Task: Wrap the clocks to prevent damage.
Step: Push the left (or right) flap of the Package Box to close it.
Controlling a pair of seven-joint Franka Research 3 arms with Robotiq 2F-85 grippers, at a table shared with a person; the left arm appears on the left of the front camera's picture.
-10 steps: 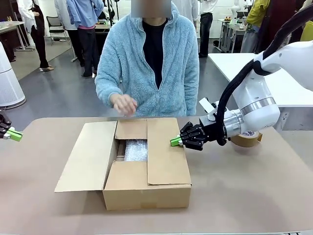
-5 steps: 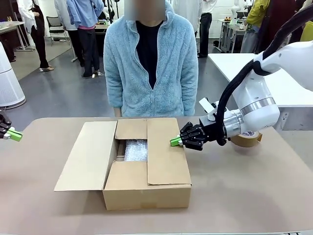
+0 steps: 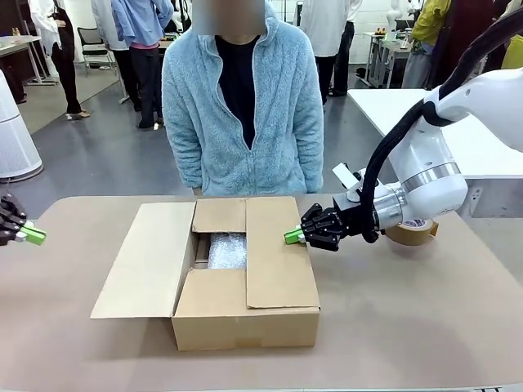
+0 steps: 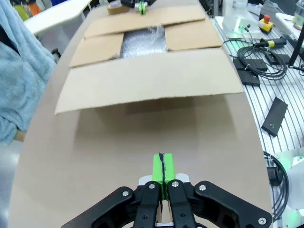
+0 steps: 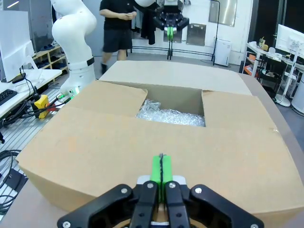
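The clocks show as a whitish bubble-wrap bundle (image 3: pixel 228 250) lying inside the big cardboard box (image 3: pixel 245 320), seen through the gap between its flaps; the bundle (image 4: pixel 143 42) (image 5: pixel 171 114) is partly covered. My right gripper (image 3: pixel 291 237) is shut, its green pads touching the right flap's edge; in its wrist view the gripper (image 5: pixel 161 171) rests on that flap. My left gripper (image 3: pixel 34 235) is shut and empty at the table's left edge, well apart from the box; its wrist view has the gripper (image 4: pixel 163 170) above bare table.
A person in a fuzzy blue jacket (image 3: pixel 245 106) stands at the far side, hands down. A brown tape roll (image 3: pixel 413 232) sits behind my right wrist. The box's left flap (image 3: pixel 149 260) lies spread outward. Cables and black parts (image 4: pixel 259 57) lie on a rail beside the table.
The person has drawn the hand back from above the box and stands upright. My left gripper has shifted slightly inward and down. The right arm has not moved.
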